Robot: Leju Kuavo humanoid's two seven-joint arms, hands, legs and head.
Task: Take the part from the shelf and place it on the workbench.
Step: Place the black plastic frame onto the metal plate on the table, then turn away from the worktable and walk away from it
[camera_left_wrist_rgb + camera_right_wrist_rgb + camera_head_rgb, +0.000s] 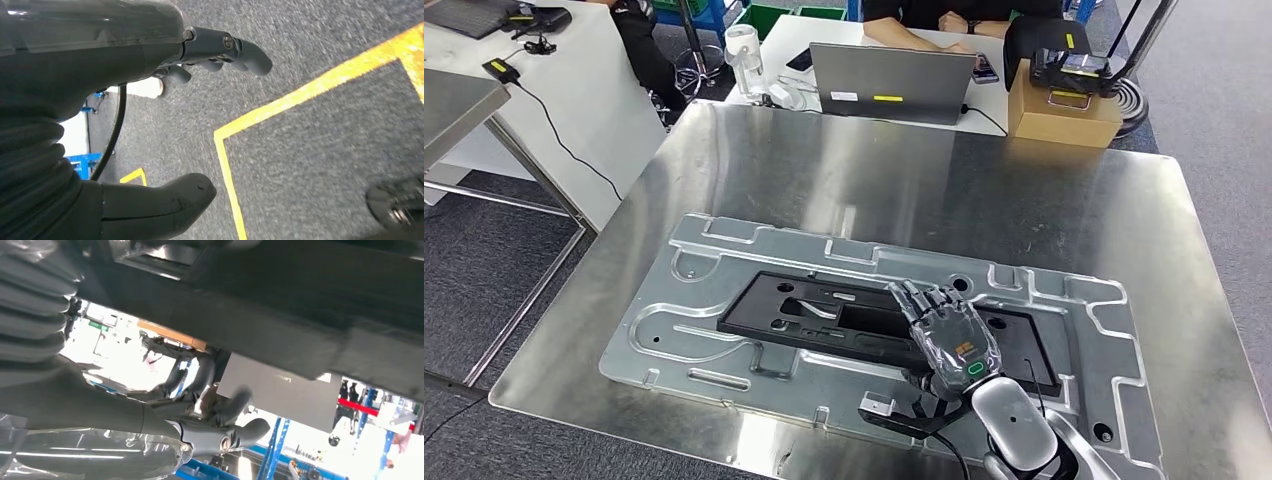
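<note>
Resting flat on the silver fixture plate of the workbench, the black part is seen seated in the plate's recessed middle, so placement is judged essentially done. The right hand is held over the part's right portion, fingers spread and extended; nothing is gripped, though whether the fingertips touch the part cannot be told. The left hand is seen hanging over grey floor with a yellow line, fingers apart and holding nothing. For the release to be finished well, the right hand is best lifted straight up, without any sideways drag, so the part is not nudged out of its recess. The part's edges should be checked against the plate's outline before withdrawal. A laptop and cardboard box are noted beyond the bench.
</note>
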